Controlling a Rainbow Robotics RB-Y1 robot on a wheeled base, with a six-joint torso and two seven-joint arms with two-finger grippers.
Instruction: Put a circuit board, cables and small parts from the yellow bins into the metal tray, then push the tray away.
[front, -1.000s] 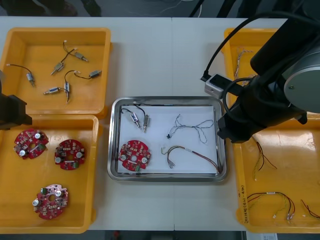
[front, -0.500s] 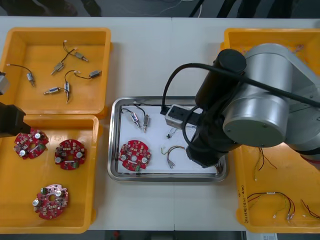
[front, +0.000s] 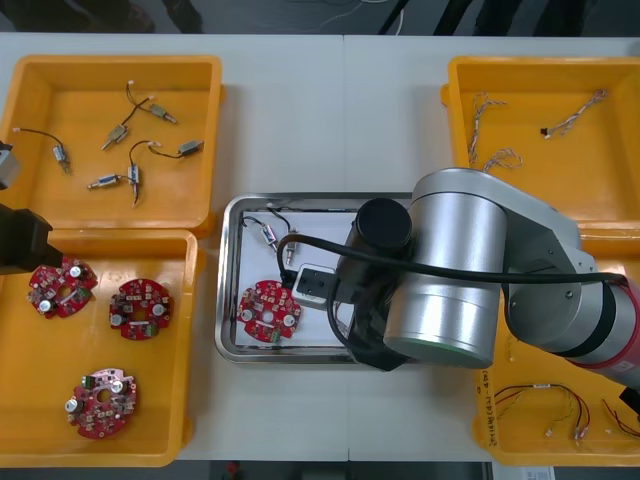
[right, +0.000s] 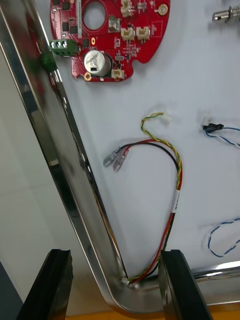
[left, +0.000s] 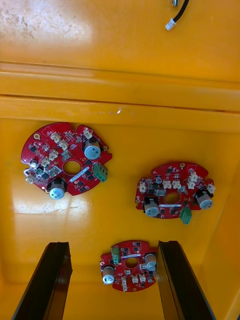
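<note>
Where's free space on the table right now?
Bare table beyond the metal tray, between the far yellow bins, and on its near side between the near bins. Tray is crowded: right gripper open over its corner; left gripper over the circuit boards.

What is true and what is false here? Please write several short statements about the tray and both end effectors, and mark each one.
1. The right end effector is open over a corner of the metal tray. True.
2. The tray holds two circuit boards. False: one circuit board lies in it.
3. A red and yellow cable lies in the tray. True.
4. The left end effector is shut on a board. False: it is open, over three boards in a yellow bin.
</note>
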